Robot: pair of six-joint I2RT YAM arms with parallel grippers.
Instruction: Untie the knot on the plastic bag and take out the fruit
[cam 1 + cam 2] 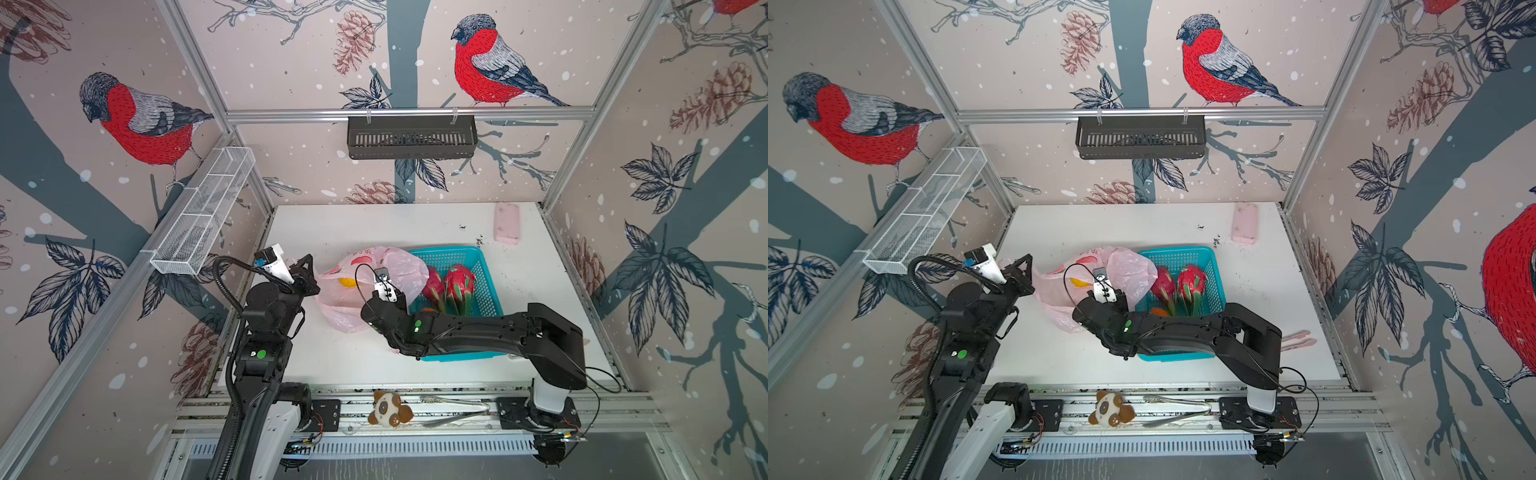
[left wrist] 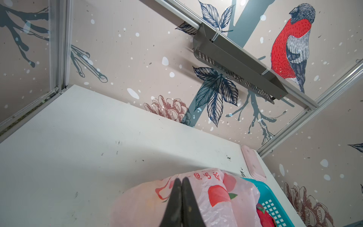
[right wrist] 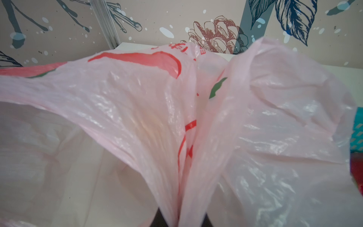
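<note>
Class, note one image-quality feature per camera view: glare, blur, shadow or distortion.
Both top views: wide-angle lens splays the frame rails; even, soft light on the table. Left wrist view: closed left tool dark and soft, wall print sharp. Right wrist view: plastic bag fills the frame, glare streaks, blurred nearest the lens.

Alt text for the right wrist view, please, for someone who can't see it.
A translucent pink plastic bag with red fruit prints fills the frame, its folds gathered and pinched in the shut right gripper nearest the camera. A sliver of teal basket shows beside it, with white table and pinecone wallpaper behind.
</note>
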